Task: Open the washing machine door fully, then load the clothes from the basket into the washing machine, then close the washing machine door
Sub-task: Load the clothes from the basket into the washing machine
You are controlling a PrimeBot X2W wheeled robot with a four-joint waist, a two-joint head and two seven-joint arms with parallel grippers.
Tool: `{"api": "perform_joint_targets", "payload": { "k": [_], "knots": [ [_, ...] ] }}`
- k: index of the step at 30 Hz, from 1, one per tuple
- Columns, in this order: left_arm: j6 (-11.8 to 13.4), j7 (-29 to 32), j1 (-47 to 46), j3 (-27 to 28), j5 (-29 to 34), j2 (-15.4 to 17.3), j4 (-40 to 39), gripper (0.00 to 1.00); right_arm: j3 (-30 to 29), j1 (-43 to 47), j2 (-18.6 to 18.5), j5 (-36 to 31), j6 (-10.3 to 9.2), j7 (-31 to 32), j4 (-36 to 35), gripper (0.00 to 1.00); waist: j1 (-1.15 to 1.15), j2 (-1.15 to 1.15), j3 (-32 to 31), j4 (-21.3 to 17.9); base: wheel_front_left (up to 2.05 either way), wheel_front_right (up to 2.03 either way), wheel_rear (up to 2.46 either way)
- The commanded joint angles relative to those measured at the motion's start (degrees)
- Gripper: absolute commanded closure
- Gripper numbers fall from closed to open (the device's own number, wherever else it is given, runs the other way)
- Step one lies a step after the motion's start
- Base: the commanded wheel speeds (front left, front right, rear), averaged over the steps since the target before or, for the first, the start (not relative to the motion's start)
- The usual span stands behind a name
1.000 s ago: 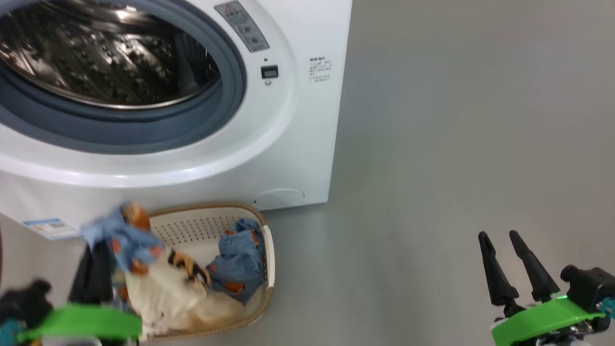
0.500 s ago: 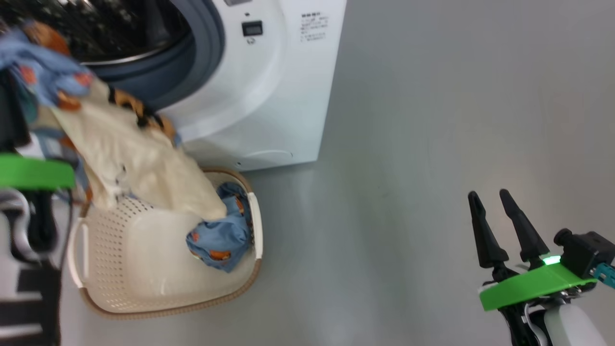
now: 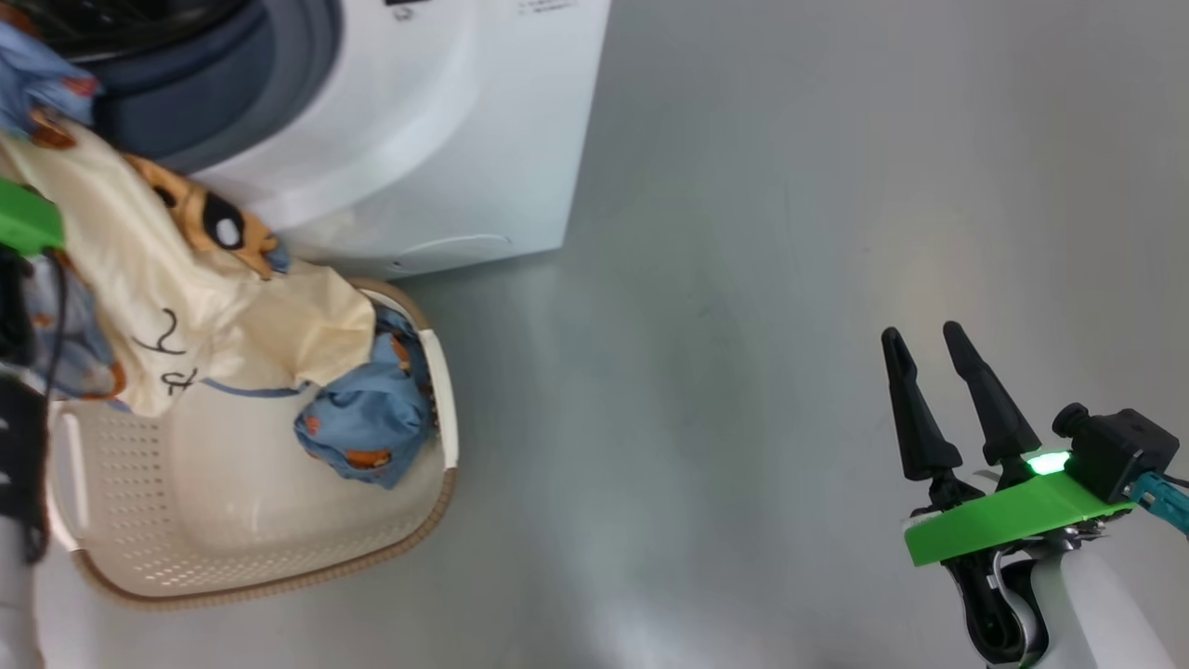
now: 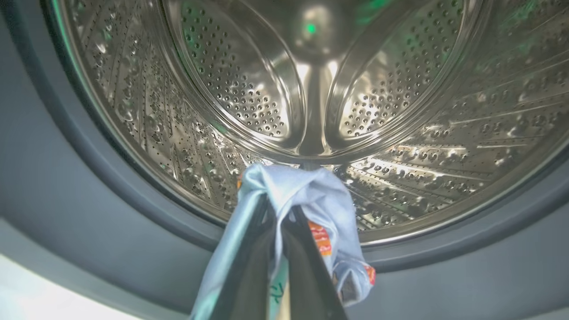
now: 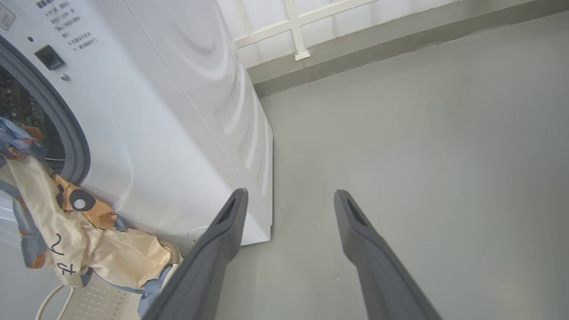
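Grey floor runs under the whole scene. Nearest you on it, the right end effector hangs with its two dark fingers spread apart and gripping nothing, well away from the laundry.

Over on your left, the basket sits just in front of the washing machine. It holds one crumpled blue bundle tucked against its right wall, and the rest of its floor shows cream plastic.

Above it hangs the lifted garment, blue at the top and cream below. Its tail trails down to the basket's back rim beside the bundle, and you cannot tell whether the two touch.

Treat this cloth as light, limp and unable to hold a shape. It probably drapes wherever it is let go, and a dangling tail could catch on the rim or the grey gasket. For the bundle, a pinch on a thick bunched fold near its middle looks safest.

The left end effector is clamped on the garment, fingers close together with blue fabric folded over their tips. It is aimed into the steel drum, which holds no cloth in the part you can see.
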Motion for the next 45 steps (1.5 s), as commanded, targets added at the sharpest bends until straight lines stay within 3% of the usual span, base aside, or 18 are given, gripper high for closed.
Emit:
{"api": "perform_joint_targets", "payload": {
  "k": [1, 11, 16, 23, 31, 32, 33, 34, 45],
  "knots": [
    [-0.10, -0.54, -2.07, 0.67, 0.77, 3.56, 0.60, 1.00, 1.44, -0.34, 0.03, -0.34, 0.17, -0.27, -1.39, 0.00, 0.00, 0.00, 1.68, -1.50, 0.00, 0.00, 0.00],
    [0.27, -0.73, -13.96, -1.76, 3.05, 5.26, 12.44, 1.00, 2.29, -1.64, 0.89, -0.30, 0.17, -0.27, -1.70, 0.00, 0.00, 0.00, 4.87, -3.28, 0.00, 0.00, 0.00],
    [1.70, -0.76, -17.81, 0.20, 4.95, 6.27, 5.64, 1.00, 2.46, -2.44, 1.29, -0.34, 0.17, -0.27, -2.00, 0.00, 0.00, 0.00, 6.25, -3.76, 0.00, 0.00, 0.00],
    [1.95, -0.77, -16.52, 4.64, 9.05, 5.72, -4.43, 1.00, 2.73, -3.58, 1.95, -0.22, 0.17, -0.27, -2.12, 0.00, 0.00, 0.00, 7.62, -4.26, 0.00, 0.00, 0.00],
    [0.96, -0.77, -16.99, 3.30, 11.40, 5.08, 9.59, 1.00, 3.03, -3.67, 2.32, -0.14, 0.17, -0.27, -1.75, 0.00, 0.00, 0.00, 7.51, -4.27, 0.00, 0.00, 0.00],
    [0.89, -0.77, -17.42, 3.21, 11.47, 5.12, 10.57, 0.87, 3.01, -3.67, 2.32, -0.13, 0.17, -0.27, -1.72, 0.00, 0.00, 0.00, 7.43, -4.24, 0.00, 0.00, 0.00],
    [0.79, -0.77, -17.77, 3.15, 11.39, 5.04, 11.77, 0.55, 2.99, -3.65, 2.31, -0.13, 0.17, -0.27, -1.69, 0.00, 0.00, 0.00, 7.33, -4.18, 0.00, 0.00, 0.00],
    [0.68, -0.77, -18.13, 2.84, 11.58, 5.08, 12.66, 0.02, 2.96, -3.63, 2.30, -0.13, 0.17, -0.27, -1.68, 0.00, 0.00, 0.00, 7.27, -4.11, 0.00, 0.00, 0.00],
    [0.03, -0.77, -20.33, 1.08, 12.12, 4.63, 17.53, 0.00, 3.03, -3.78, 2.00, -0.26, 0.17, -0.27, -1.64, 0.00, 0.00, 0.00, 6.75, -2.95, 0.00, 0.00, 0.00]
  ]
}}
